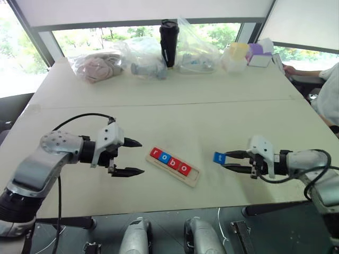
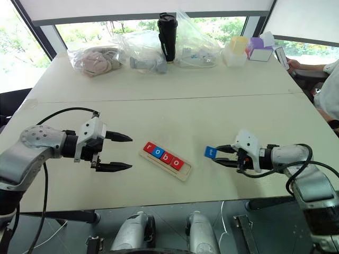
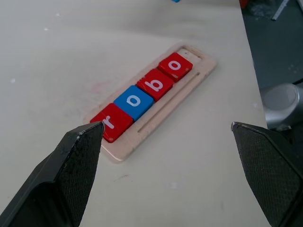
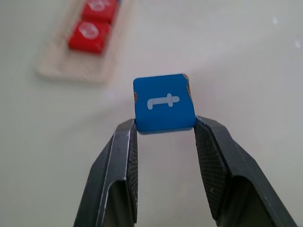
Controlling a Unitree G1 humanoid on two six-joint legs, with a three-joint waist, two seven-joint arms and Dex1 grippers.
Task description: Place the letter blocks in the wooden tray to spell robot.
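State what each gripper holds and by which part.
The right gripper pinches the blue t block by two opposite edges. The left gripper is open and holds nothing.

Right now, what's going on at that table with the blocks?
The robot is spelling "robot" in the wooden tray. Four tiles, r, o, b and o, already sit in the tray, leaving the last slot at its right end empty. The right pincer is shut on the blue t tile, holding it above the table to the tray's right. The left pincer hangs open on the tray's left, holding nothing.
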